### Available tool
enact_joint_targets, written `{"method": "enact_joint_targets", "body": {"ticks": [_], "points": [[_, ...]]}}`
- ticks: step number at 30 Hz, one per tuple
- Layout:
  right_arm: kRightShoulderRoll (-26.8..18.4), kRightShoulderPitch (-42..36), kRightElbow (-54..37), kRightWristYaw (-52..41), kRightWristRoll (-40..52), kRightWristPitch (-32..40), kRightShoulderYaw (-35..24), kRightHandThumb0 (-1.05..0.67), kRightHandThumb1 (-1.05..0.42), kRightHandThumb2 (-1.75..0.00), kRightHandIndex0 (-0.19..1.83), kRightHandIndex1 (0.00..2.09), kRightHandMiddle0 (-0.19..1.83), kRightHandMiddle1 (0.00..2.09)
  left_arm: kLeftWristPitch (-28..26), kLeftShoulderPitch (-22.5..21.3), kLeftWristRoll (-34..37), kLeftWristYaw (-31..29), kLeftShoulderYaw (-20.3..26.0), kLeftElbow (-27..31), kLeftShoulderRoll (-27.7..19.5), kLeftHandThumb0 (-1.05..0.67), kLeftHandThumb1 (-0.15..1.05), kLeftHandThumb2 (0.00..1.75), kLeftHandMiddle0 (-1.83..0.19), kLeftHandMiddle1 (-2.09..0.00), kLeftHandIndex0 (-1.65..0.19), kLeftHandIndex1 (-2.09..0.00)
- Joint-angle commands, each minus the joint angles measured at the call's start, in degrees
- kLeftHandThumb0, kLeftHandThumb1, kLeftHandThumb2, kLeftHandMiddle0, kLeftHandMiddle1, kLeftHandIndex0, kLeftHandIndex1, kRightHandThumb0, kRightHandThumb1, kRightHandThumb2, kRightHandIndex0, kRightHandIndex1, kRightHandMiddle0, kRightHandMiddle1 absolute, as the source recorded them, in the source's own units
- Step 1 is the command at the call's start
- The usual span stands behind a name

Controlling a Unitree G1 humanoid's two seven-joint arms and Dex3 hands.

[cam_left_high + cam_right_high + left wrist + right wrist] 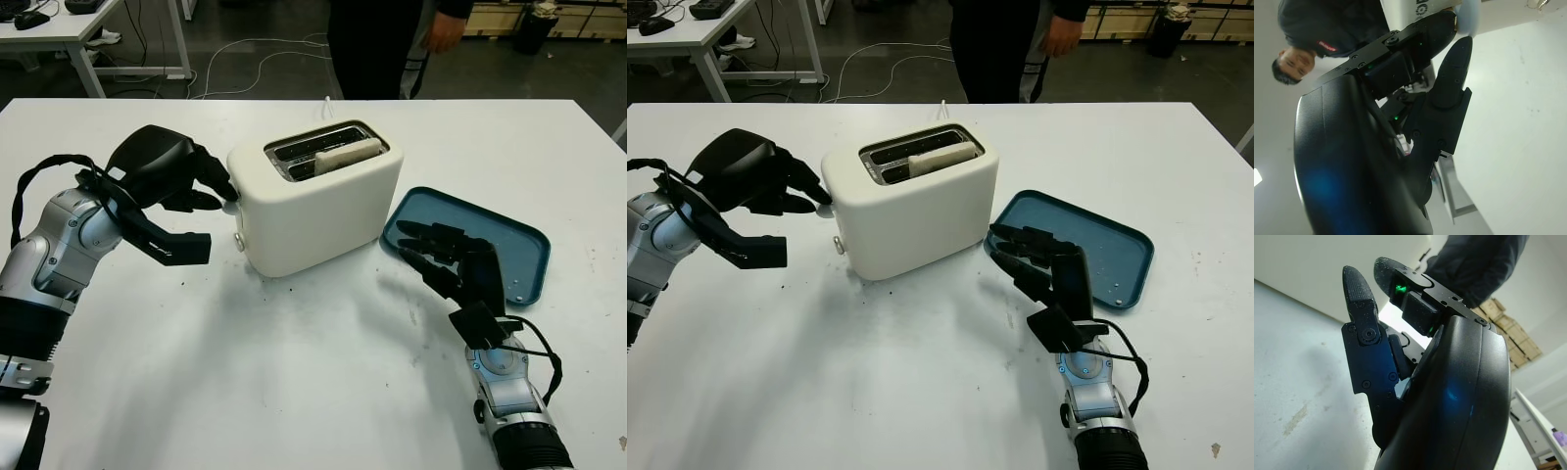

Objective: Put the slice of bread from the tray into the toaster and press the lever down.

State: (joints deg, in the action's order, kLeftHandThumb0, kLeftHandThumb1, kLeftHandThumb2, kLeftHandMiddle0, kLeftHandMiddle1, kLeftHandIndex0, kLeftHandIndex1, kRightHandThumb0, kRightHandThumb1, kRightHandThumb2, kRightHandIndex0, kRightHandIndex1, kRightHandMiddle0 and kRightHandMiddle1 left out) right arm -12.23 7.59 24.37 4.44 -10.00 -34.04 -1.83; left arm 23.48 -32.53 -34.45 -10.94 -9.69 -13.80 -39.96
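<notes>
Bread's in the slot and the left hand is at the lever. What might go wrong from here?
1. The left hand touches the small white lever only with its fingertips; they may slip off as it presses down.
2. The cream-white toaster stands free on the white table, so an off-axis push may tip or slide it.
3. The slice of bread lies tilted in its slot and may jam.
The open right hand hovers at the blue plastic tray.

The left hand (186, 186) reaches forward with curled fingertips (223, 190), while the right hand (456, 262) hovers open.
</notes>
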Motion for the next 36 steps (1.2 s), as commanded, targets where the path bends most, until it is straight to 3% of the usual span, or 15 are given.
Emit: {"method": "enact_joint_targets", "body": {"ticks": [1,13,21,25,26,27,32,36], "points": [[0.18,0.10,0.21,0.49,-0.07,-0.74,-0.14,-0.48,-0.89,0.00,1.07,0.16,1.04,0.00,0.61,-0.60,-0.49,0.33,-0.98,-0.18,0.77,-0.35,0.81,0.01,-1.01,-1.24,-1.35,-0.01],[0.31,-0.23,-0.78,0.56,-0.39,0.41,0.03,-0.48,-0.88,0.00,1.08,0.16,1.04,0.00,-0.19,-0.17,0.22,-1.05,-0.92,0.98,0.71,-0.35,0.83,0.01,-1.02,-1.26,-1.33,0.00],[0.37,-0.32,-0.28,0.95,-0.49,-0.50,-0.04,-0.47,-0.88,0.00,1.08,0.17,1.04,0.00,0.29,-1.15,0.46,-0.68,-2.82,-4.52,3.46,-0.32,0.84,0.00,-1.00,-1.24,-1.32,0.00],[0.41,-0.37,0.10,1.21,-0.33,-0.71,-0.06,-0.46,-0.88,0.00,1.09,0.17,1.04,0.00,-0.93,-0.96,0.81,0.53,-5.18,-10.06,8.75,-0.30,0.83,0.01,-0.98,-1.24,-1.31,0.00],[0.46,-0.40,0.13,1.35,-0.37,-0.68,-0.06,-0.47,-0.88,0.00,1.09,0.18,1.04,0.00,-2.08,-0.39,0.68,1.40,-6.09,-11.81,11.01,-0.30,0.85,0.01,-0.97,-1.14,-1.27,0.00],[0.56,-0.48,0.06,1.34,-0.22,-0.47,-0.07,-0.47,-0.88,0.00,1.09,0.18,1.04,0.00,-2.66,0.37,0.69,3.09,-6.93,-14.20,13.69,-0.30,0.86,0.01,-0.99,-1.03,-1.25,0.00],[0.44,-0.74,-0.05,1.53,-0.65,-0.08,0.06,-0.45,-0.88,0.00,1.08,0.18,1.04,0.00,-5.40,4.06,-0.21,14.28,-11.00,-28.85,26.90,-0.29,0.91,0.02,-0.94,-1.04,-1.21,0.00],[0.07,-0.57,0.47,1.20,-0.29,-0.40,-0.13,-0.46,-0.88,0.00,1.07,0.19,1.04,0.00,-6.49,8.04,2.67,20.02,-11.40,-33.98,33.30,-0.28,0.92,0.04,-0.88,-1.03,-1.16,0.00]]}}
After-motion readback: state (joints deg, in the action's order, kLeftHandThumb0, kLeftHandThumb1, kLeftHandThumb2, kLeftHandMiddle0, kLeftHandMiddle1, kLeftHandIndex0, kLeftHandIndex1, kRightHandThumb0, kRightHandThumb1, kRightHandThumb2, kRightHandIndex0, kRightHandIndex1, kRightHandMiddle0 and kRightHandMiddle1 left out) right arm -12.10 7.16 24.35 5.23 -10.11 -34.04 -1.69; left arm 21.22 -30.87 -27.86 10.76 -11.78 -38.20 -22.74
